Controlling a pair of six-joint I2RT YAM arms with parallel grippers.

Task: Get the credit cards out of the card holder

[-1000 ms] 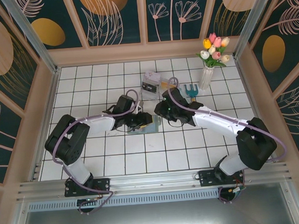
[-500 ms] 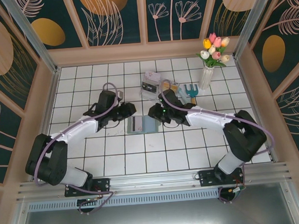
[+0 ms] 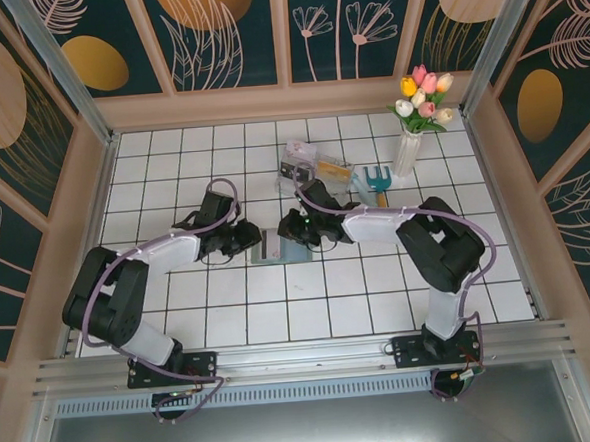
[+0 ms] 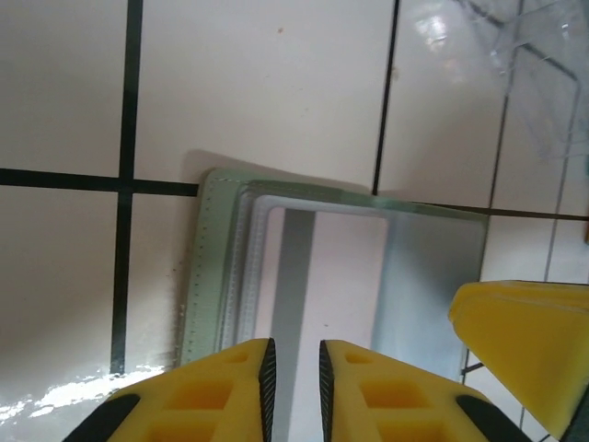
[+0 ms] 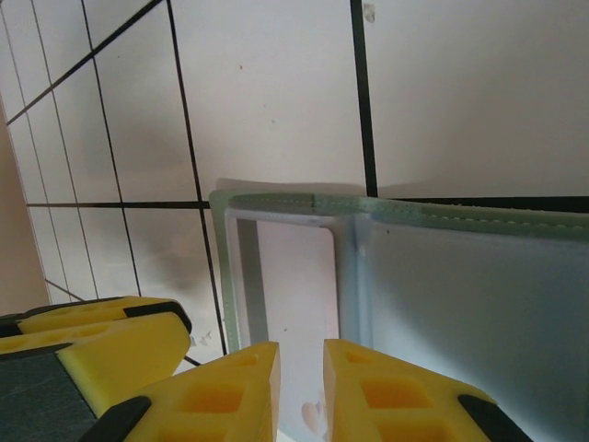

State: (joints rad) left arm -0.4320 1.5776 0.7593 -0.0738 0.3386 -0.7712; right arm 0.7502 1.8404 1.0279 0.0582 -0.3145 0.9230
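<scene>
The card holder lies open and flat on the white tiled floor, near the middle of the top view. The left gripper is at its 9 o'clock edge and the right gripper at its 2 o'clock corner, both low over it.

In the left wrist view the left gripper hangs over the holder's near edge. Its yellow fingers stand a narrow slit apart, and nothing shows clamped between them. A pale credit card with a grey band along one side sits inside the holder's framed pocket, at 12 o'clock from the fingertips. A yellow finger of the right gripper comes in at 4 o'clock.

In the right wrist view the right gripper is likewise over the holder, its fingers a slim gap apart and gripping nothing that can be seen. The card lies in its pocket just past the tips, and a left gripper finger sits at 8 o'clock.

In the top view, a clear plastic compartment tray stands at 12 o'clock from the holder. A teal garden fork and a vase of tulips are at 2 o'clock, well apart from it.
</scene>
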